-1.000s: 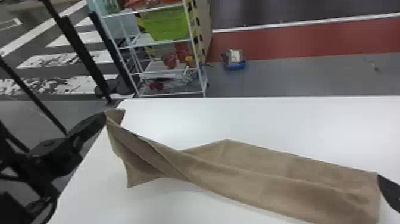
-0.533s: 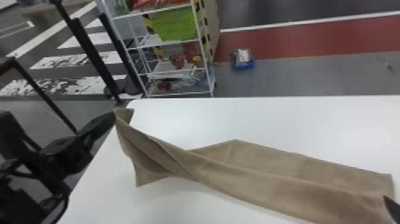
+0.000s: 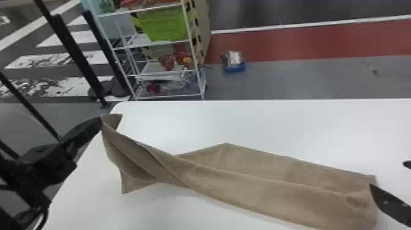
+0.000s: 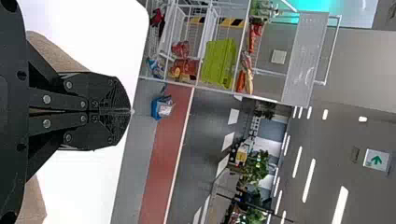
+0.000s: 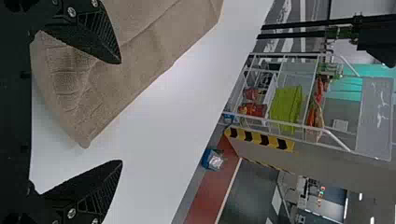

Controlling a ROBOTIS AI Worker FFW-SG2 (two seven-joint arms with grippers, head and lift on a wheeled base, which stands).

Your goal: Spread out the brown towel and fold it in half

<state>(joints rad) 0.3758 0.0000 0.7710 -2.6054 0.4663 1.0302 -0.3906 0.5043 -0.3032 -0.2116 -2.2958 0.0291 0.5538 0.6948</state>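
Observation:
In the head view my left gripper (image 3: 98, 120) is shut on the left end of the brown towel (image 3: 260, 183), lifting that corner at the table's left edge. The towel runs twisted and creased to the right, its right part flat on the table. In the left wrist view my left gripper (image 4: 130, 111) has its fingers pressed together, with towel (image 4: 56, 52) beside them. My right gripper (image 3: 388, 180) is at the head view's right edge by the towel's right end. In the right wrist view my right gripper (image 5: 122, 112) stands open, one finger over the towel (image 5: 154, 51), nothing pinched.
The white table (image 3: 275, 122) extends behind the towel to its far edge. Beyond it on the floor stand a wire shelf rack (image 3: 162, 70) with a green bin and a small blue box (image 3: 235, 65). Black poles (image 3: 76, 58) rise at the far left.
The right gripper's dark finger at the towel's right end has shifted, and a second fingertip now shows behind it. The head view has turned slightly right. My left gripper keeps its hold on the towel.

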